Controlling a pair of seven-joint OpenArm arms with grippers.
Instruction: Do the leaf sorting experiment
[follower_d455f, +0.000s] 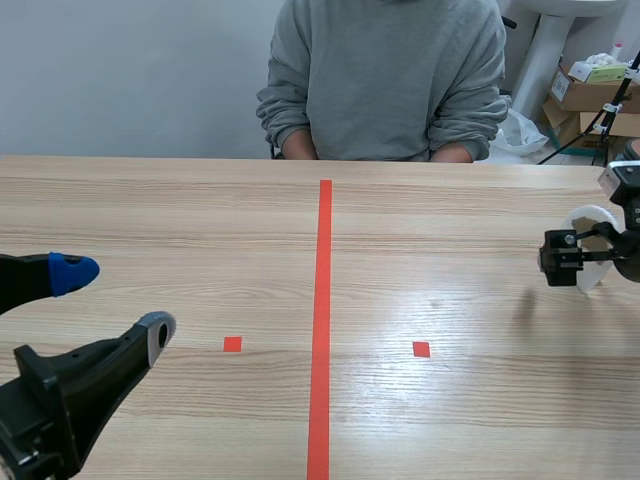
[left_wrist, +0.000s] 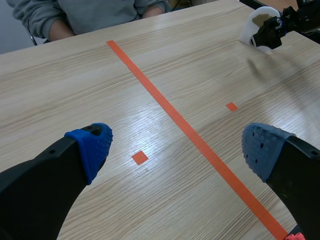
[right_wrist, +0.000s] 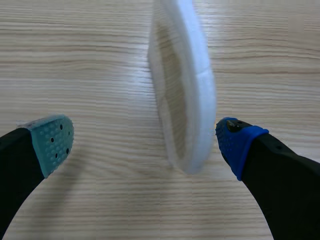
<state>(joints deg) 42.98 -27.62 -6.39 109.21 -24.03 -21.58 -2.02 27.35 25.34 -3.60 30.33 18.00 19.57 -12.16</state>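
A white round dish (right_wrist: 192, 95) stands on its edge on the wooden table (follower_d455f: 200, 220) at the far right. My right gripper (right_wrist: 145, 142) is open around it: the dish's rim is close to the blue-padded finger (right_wrist: 235, 142), and the grey-green pad (right_wrist: 52, 142) is well apart from it. In the scene view the dish (follower_d455f: 592, 222) shows just behind the right gripper (follower_d455f: 560, 258). My left gripper (follower_d455f: 115, 303) is open well above the table at the near left, holding nothing. From the left wrist view the gripper (left_wrist: 177, 149) spans bare table, with the dish (left_wrist: 252, 27) far ahead. No leaves are in view.
A person in a grey sweatshirt (follower_d455f: 385, 75) sits across the table with forearms at its far edge. A red tape line (follower_d455f: 325, 320) runs down the middle, with small red squares (follower_d455f: 232, 344) (follower_d455f: 421, 349) on either side. Cardboard boxes (follower_d455f: 590, 90) stand beyond the table's right back.
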